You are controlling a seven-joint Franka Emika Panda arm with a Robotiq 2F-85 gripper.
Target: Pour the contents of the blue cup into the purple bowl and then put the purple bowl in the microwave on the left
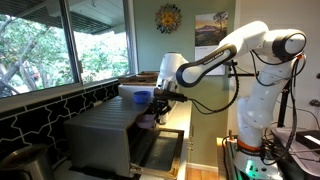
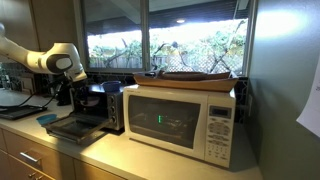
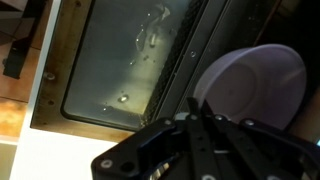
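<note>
In the wrist view my gripper (image 3: pixel 196 106) has its two fingers closed tight on the near rim of the pale purple bowl (image 3: pixel 258 82). The bowl hangs in the mouth of the small dark oven on the left. In an exterior view the gripper (image 1: pixel 158 104) is at the oven's mouth (image 1: pixel 140 125), with a blue object (image 1: pixel 142 97), apparently the blue cup, just beside it. In an exterior view the arm (image 2: pixel 62 62) reaches down to the same dark oven (image 2: pixel 100 105), whose door (image 2: pixel 72 127) lies open; the bowl is hard to make out there.
A white microwave (image 2: pixel 180 118) with a flat tray on top stands beside the dark oven. A small teal item (image 2: pixel 47 118) lies on the counter near the open door. Windows run behind the counter (image 1: pixel 60 50). Cables and equipment sit by the robot's base (image 1: pixel 270 150).
</note>
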